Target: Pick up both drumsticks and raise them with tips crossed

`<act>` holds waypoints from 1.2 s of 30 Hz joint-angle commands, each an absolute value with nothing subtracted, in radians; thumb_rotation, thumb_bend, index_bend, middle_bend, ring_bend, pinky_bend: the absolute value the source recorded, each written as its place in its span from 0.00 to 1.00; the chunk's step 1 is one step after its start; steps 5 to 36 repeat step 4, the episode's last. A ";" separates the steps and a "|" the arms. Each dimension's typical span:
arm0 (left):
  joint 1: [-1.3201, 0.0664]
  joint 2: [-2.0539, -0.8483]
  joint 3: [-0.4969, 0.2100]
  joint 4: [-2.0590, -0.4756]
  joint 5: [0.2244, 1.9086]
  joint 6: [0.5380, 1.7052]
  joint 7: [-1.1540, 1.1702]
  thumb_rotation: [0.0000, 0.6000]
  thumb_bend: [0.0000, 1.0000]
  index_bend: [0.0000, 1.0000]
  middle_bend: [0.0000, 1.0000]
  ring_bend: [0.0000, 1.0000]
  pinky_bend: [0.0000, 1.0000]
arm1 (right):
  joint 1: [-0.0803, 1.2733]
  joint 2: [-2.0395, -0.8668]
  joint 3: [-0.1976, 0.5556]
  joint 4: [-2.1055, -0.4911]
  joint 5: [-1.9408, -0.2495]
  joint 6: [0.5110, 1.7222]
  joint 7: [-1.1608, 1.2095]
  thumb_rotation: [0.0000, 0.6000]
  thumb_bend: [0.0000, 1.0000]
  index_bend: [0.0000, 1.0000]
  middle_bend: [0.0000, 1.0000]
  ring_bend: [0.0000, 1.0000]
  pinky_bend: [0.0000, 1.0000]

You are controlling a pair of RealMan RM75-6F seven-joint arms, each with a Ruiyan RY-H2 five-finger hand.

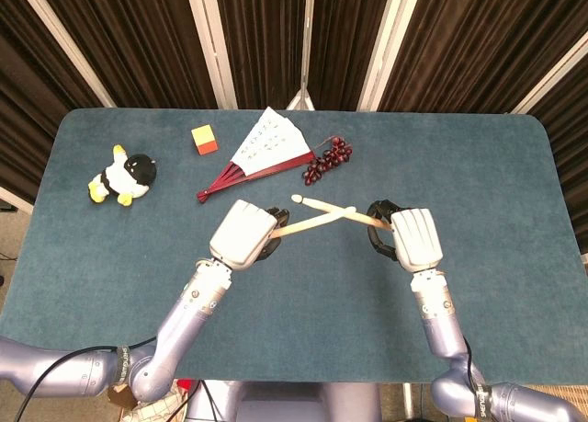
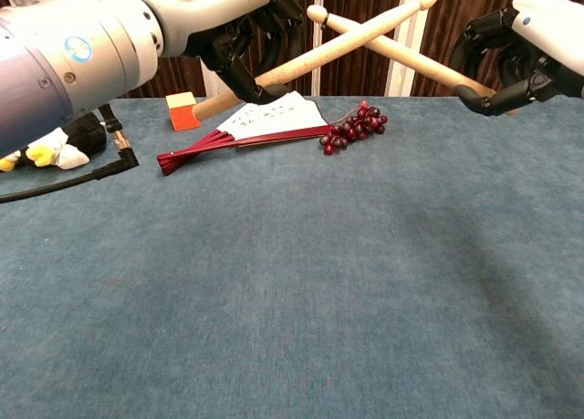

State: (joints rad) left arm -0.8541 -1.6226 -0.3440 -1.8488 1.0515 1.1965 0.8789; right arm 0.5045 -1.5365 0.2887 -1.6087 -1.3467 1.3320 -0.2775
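head view: both sticks are off the tabletop [image 1: 514, 284] and crossing near their tips, so this reads as the last step, the raise with tips crossed. left hand [image 1: 243, 233] is clamped on the butt of the left drumstick [image 1: 312, 223], which runs out to its right and slightly away. right hand [image 1: 413, 238] is clamped on the butt of the right drumstick [image 1: 335, 211], which runs out to its left, tip past the crossing point. the cross sits between the two hands, nearer the right one. both hands show backs up to this camera, fingers curled under; forearms come in from the near edge and angle inward. fan [image 1: 262, 151], grapes [image 1: 328, 159], cube [image 1: 204, 140] and plush penguin [image 1: 124, 176] lie beyond the hands, well apart from them

chest view: left hand [image 2: 246, 36] high, fingers wrapped round the left drumstick [image 2: 347, 40], butt end poking out below the hand. right hand [image 2: 520, 58] at about the same height, fingers closed on the right drumstick [image 2: 392, 49]. sticks make an x well above the fan [image 2: 265, 122] and grapes [image 2: 354, 129]; can't tell if they touch at the cross

judgement: task nearly done. next move only needs both grips kept firm and the arms steady, or a small even lift without spreading the hands, else the tips uncross
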 commanded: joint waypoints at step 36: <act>-0.860 -1.633 -0.341 -1.842 1.033 1.217 0.892 1.00 0.61 0.62 0.73 0.81 0.94 | 0.505 -1.529 0.288 -1.630 -1.355 1.341 -0.282 1.00 0.52 0.87 0.68 0.76 0.79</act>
